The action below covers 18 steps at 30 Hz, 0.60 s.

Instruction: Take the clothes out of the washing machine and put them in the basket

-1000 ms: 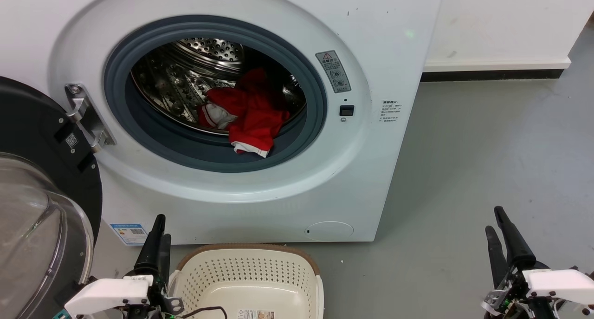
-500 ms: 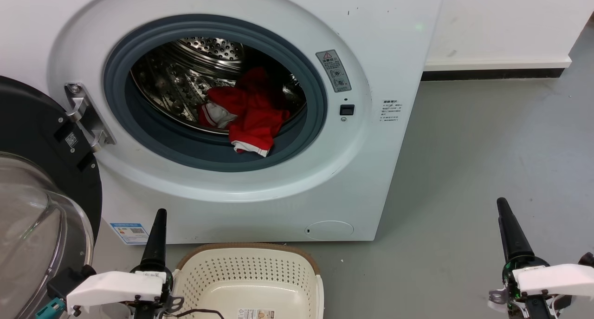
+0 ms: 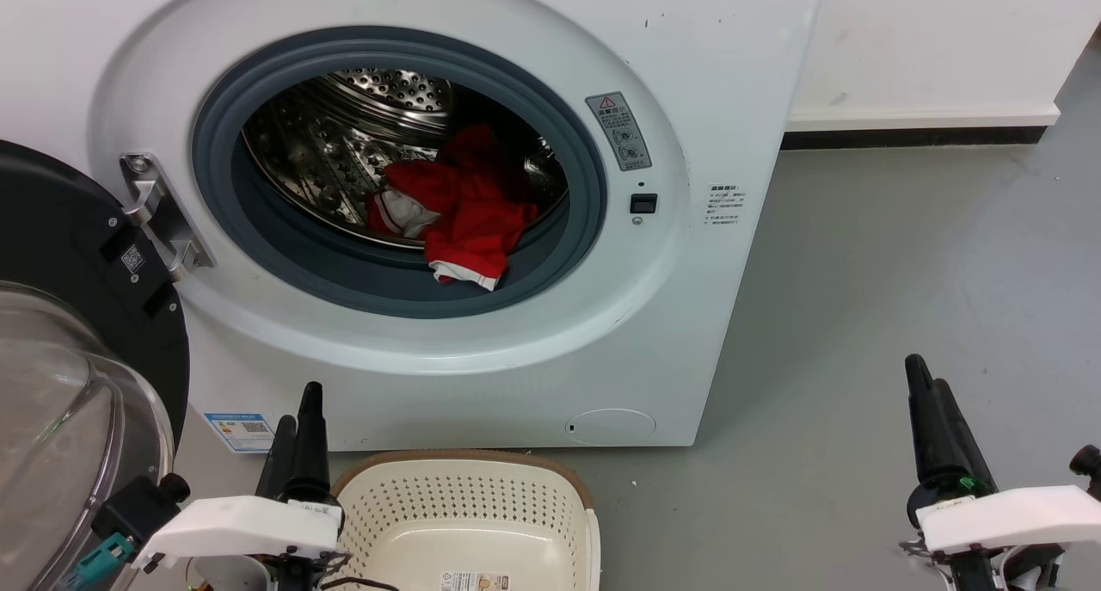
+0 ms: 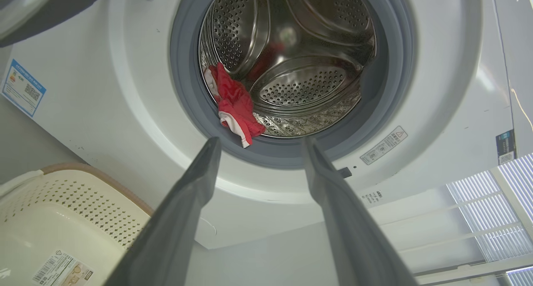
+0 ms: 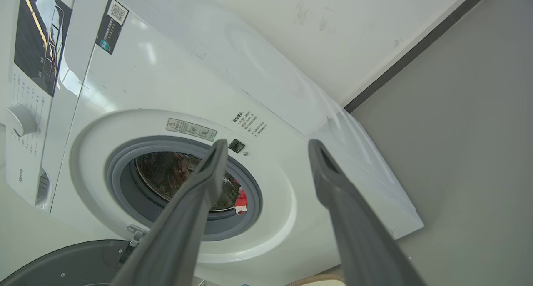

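We face the washing machine (image 3: 688, 75), whose white front takes up most of the head view; its right edge meets bare grey floor (image 3: 903, 273) that runs back to a white wall (image 3: 929, 40). That stretch of floor on our right is the widest open room we have. On our left the door (image 3: 60, 230), black-framed with a bulging glass bowl, stands swung wide on its hinge (image 3: 159, 217) and crowds the left edge of the view. The grey gasket (image 3: 589, 204) rings the open porthole, with the perforated steel drum (image 3: 344, 144) behind it. The basket (image 3: 464, 496) sits on the floor right at the foot of the machine, below the porthole, its brown rim near the front panel. The clothes (image 3: 469, 204) lie in the drum toward its front, a red bundle with white trim, one flap draped out over the drum's lip onto the gasket. Our left gripper (image 3: 297, 406) hangs low just beside the basket's left rim, fingers spread apart, pointing up toward the porthole; in the left wrist view the red flap shows above the gap between the fingertips, well apart from them. Our right gripper (image 3: 927, 372) hangs over the bare floor to the right of the machine, well apart from it and from the clothes, its jaws likewise parted.
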### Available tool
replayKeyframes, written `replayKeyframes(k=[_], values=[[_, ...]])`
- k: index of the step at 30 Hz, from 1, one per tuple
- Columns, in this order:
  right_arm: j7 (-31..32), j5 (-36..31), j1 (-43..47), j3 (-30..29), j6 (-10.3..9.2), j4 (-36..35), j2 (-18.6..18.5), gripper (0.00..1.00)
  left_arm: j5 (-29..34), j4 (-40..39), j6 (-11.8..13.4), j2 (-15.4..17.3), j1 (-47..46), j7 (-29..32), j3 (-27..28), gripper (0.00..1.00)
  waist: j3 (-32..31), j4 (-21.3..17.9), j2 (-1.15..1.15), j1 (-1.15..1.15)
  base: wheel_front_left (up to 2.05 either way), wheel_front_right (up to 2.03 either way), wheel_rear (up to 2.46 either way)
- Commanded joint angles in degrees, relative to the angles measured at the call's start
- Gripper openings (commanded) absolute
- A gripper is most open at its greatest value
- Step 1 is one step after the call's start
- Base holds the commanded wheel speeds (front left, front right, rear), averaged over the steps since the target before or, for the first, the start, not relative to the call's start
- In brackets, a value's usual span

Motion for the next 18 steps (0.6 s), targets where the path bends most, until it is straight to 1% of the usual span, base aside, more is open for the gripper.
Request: replayKeyframes(k=[1,11,18], values=[[-0.58,-2.10,-0.26,0.23,0.00,-1.48,-0.07,1.00,1.82,-1.32,0.29,0.14,0.02,-0.51,-0.18,1.00,0.00,0.01,0.00,0.00,0.00,0.00,0.00],[-2.54,-14.12,0.92,2.28,0.00,-4.14,-0.06,1.00,11.30,-2.94,2.06,0.15,0.78,-2.42,-1.68,1.00,0.13,0.06,0.00,0.00,0.00,0.00,0.00],[-3.73,-21.07,1.75,3.04,0.00,-5.14,-0.06,1.00,16.72,-3.68,2.82,0.16,1.31,-3.66,-2.52,1.00,0.23,0.10,0.00,0.00,0.00,0.00,0.00]])
